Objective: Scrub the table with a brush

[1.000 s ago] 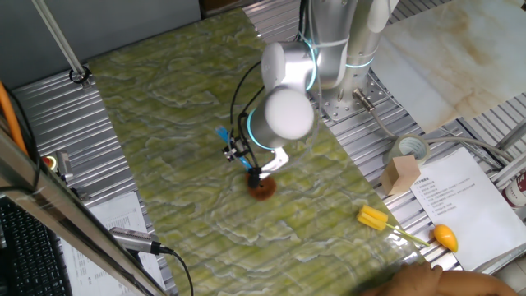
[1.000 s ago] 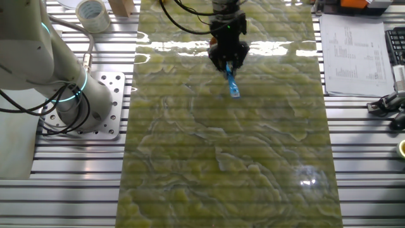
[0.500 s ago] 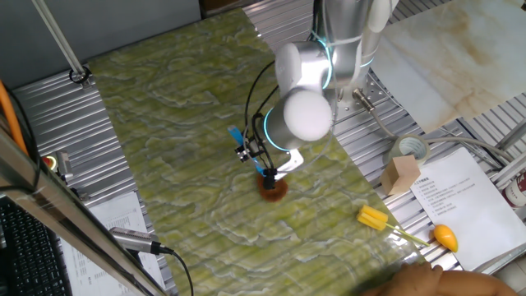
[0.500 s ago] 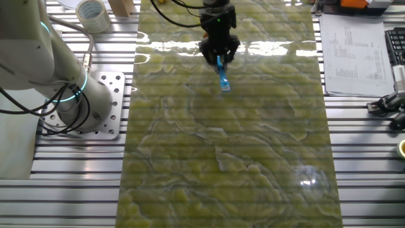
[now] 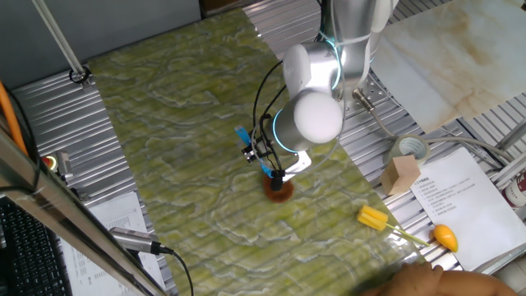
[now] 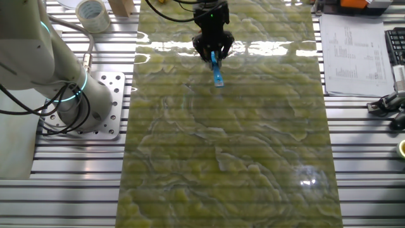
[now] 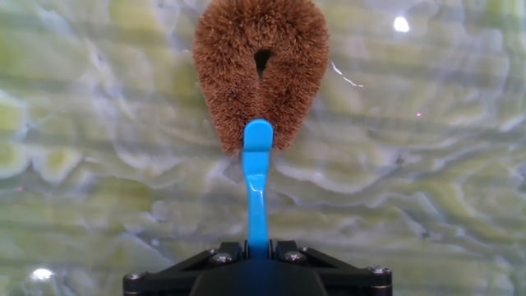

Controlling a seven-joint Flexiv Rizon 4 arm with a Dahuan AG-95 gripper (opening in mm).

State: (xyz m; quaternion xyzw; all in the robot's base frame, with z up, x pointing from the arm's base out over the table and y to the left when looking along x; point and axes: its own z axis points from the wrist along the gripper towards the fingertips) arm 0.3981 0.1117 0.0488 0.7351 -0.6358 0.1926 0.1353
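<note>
Hand (image 5: 270,165): clamped on the brush (image 7: 260,78) handle (bristles pressed to the counter (image 5: 164,123)).
Nearby: yellow-headed tool (image 5: 404,226) across the counter's edge, tape roll off it.

The brush (image 7: 260,107) has a thin bright-blue handle and a round brown-orange bristle head with a small dark hole at its middle. Its head presses on the green-yellow marbled, faintly ribbed surface (image 5: 164,123), the handle rising tilted from it.
</note>
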